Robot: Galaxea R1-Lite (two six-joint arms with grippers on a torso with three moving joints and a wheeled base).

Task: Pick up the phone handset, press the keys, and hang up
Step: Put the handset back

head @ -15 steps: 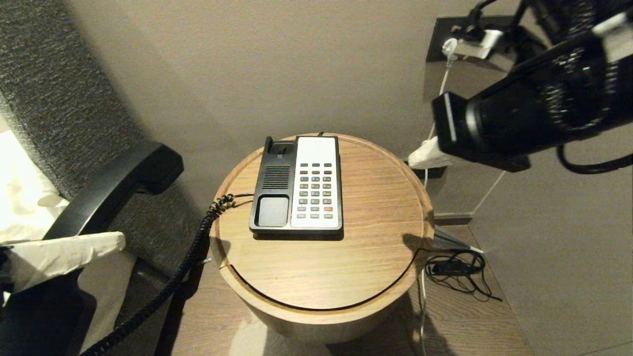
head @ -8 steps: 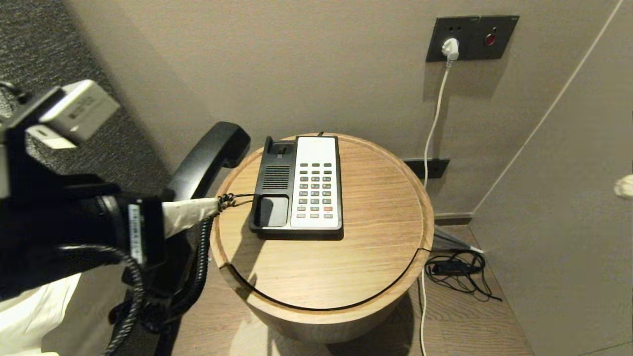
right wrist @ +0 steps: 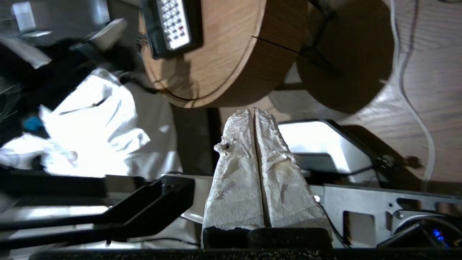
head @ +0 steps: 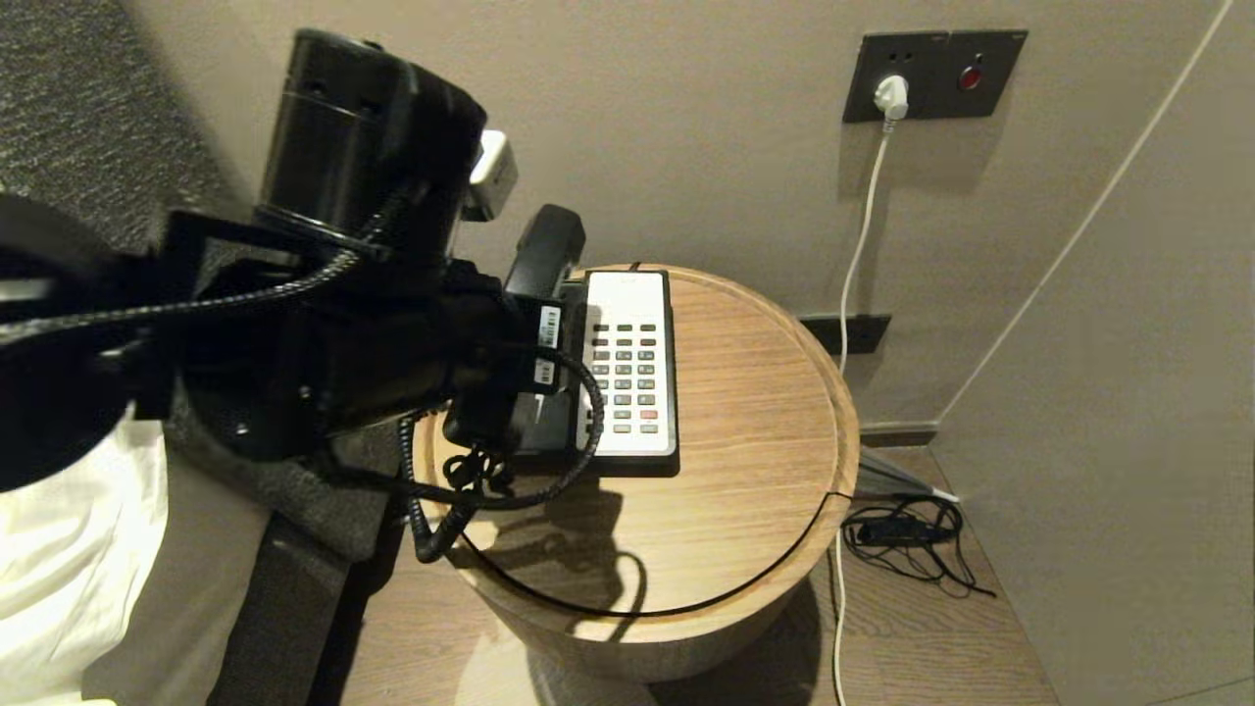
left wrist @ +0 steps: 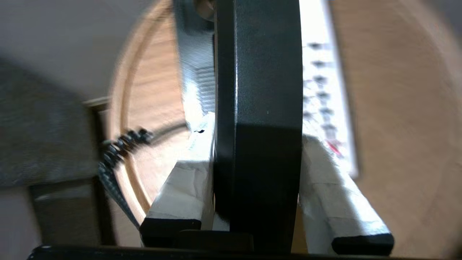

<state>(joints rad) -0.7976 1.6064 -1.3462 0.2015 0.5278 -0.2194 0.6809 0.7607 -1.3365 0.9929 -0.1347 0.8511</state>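
My left gripper point(left wrist: 256, 130) is shut on the black phone handset point(left wrist: 260, 108), with its white-wrapped fingers point(left wrist: 184, 187) pressed on both sides. In the head view my left arm point(head: 373, 333) covers the left part of the phone base point(head: 632, 289). The far end of the handset point(head: 544, 250) sticks out above the cradle. The keys point(head: 627, 378) on the white faceplate lie uncovered just right of the arm. The coiled cord point(head: 422, 510) hangs off the round wooden table point(head: 745, 422). My right gripper point(right wrist: 253, 112) is shut and empty, raised in front of the table and outside the head view.
A wall socket with a white plug point(head: 890, 96) and its cable are behind the table on the right. A black cable bundle point(head: 907, 534) lies on the floor. White bedding point(head: 69, 559) and a grey headboard point(head: 88, 147) are at the left.
My left arm has swung right with the handset, from beside the table to over the phone's cradle side. My right arm has left the head view.
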